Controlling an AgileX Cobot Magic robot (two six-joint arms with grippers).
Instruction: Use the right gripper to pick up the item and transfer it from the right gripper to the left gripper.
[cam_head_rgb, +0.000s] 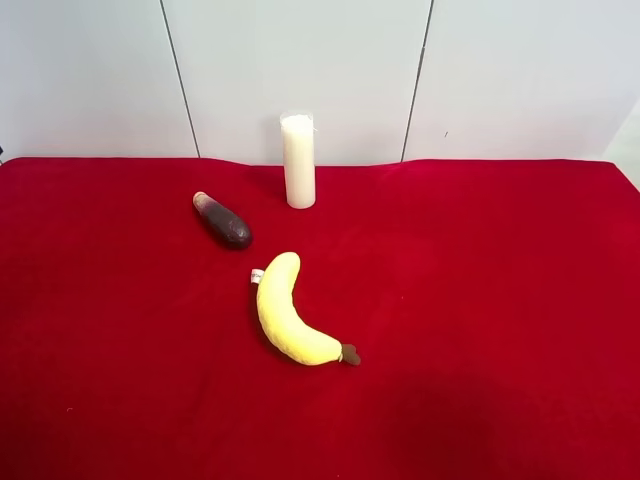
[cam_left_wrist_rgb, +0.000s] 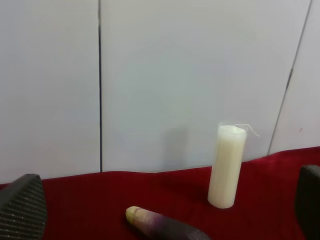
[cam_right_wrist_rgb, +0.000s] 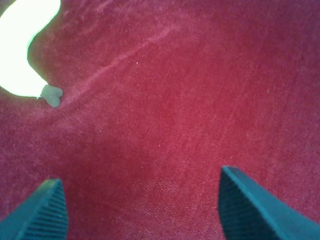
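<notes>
The item, a small dark purple eggplant (cam_head_rgb: 222, 220) with a pale stem end, lies on the red cloth (cam_head_rgb: 480, 300) left of the white candle. It also shows in the left wrist view (cam_left_wrist_rgb: 162, 226), partly cut off by the frame edge. My right gripper (cam_right_wrist_rgb: 142, 210) is open and empty over bare red cloth, with the banana's end away from it. My left gripper (cam_left_wrist_rgb: 160, 210) is open and empty, facing the eggplant and the candle. Neither arm shows in the exterior high view.
A yellow plush banana (cam_head_rgb: 288, 313) lies in front of the eggplant; its end shows in the right wrist view (cam_right_wrist_rgb: 22, 47). A white pillar candle (cam_head_rgb: 298, 160) stands upright at the back, also in the left wrist view (cam_left_wrist_rgb: 226, 167). White wall panels stand behind.
</notes>
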